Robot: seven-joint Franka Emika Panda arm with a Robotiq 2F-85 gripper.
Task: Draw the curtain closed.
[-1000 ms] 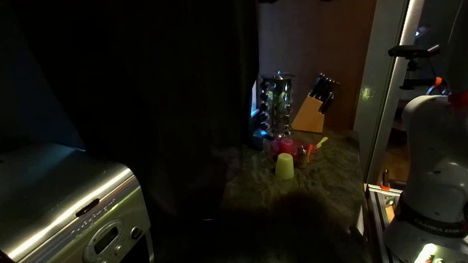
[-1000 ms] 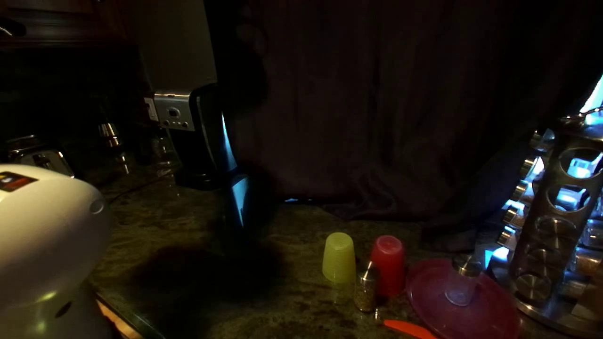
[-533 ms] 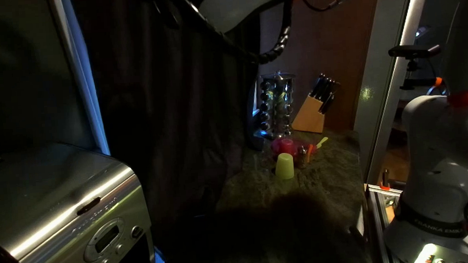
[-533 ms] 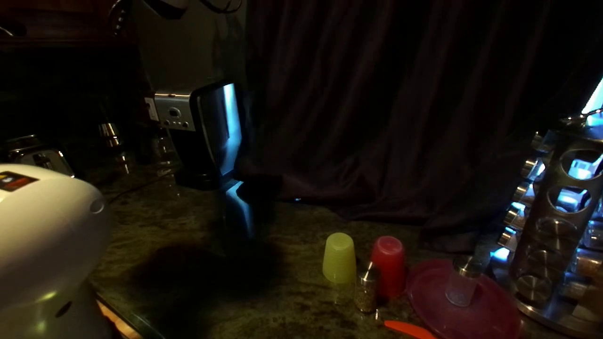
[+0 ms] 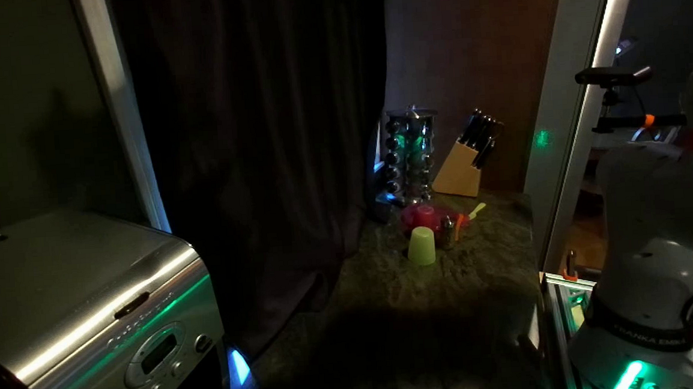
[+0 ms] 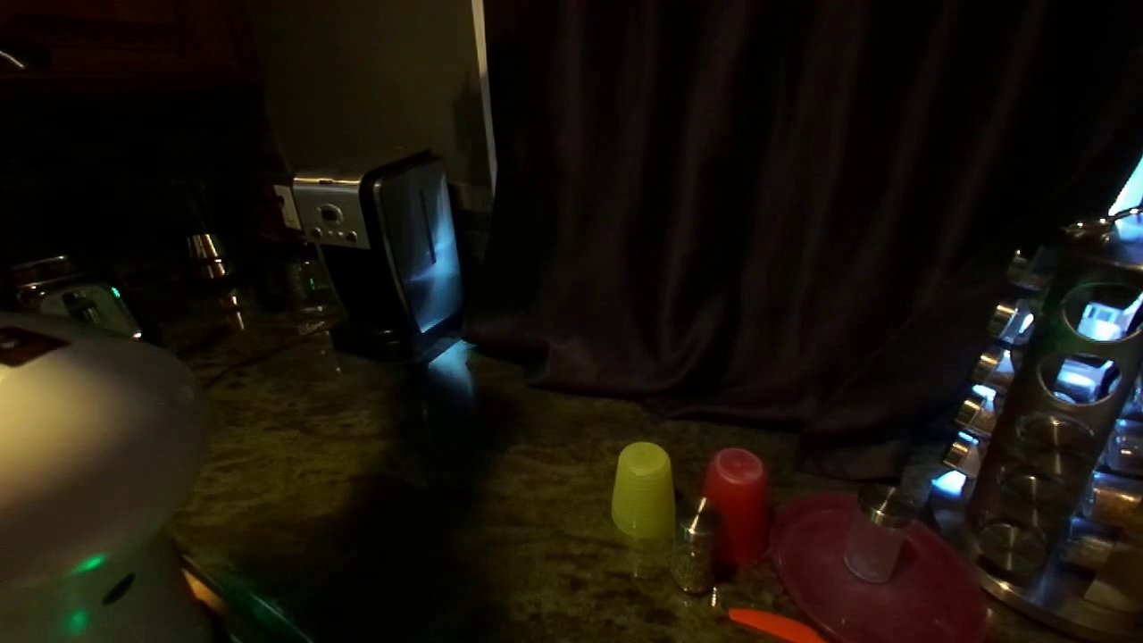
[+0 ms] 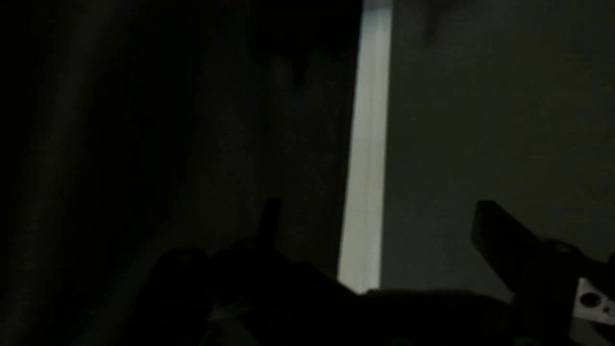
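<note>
The curtain (image 5: 258, 134), dark with soft vertical folds, hangs from above down to the counter. In an exterior view the curtain (image 6: 714, 223) spreads across the middle and right, its hem lying on the countertop. A pale upright frame strip (image 6: 485, 89) shows just past its left edge. In the wrist view my gripper (image 7: 380, 202) stands wide open, with no fabric seen between its fingers. The curtain (image 7: 144, 144) fills the dark left side there, and the pale strip (image 7: 367, 144) runs behind the gap. Both exterior views leave the gripper's fingers out of sight.
A steel coffee maker (image 5: 88, 294) stands by the curtain's left edge. A yellow-green cup (image 6: 643, 491), red cup (image 6: 737, 505), pink lid or plate (image 6: 857, 572) and spice rack (image 6: 1054, 429) crowd the right. Beyond is a knife block (image 5: 456, 170). Light shows behind the rack.
The curtain's left edge has swung right in both exterior views, baring the pale strip, and its folds hang straighter. The arm has moved up, mostly out of those views. The base light turned green.
</note>
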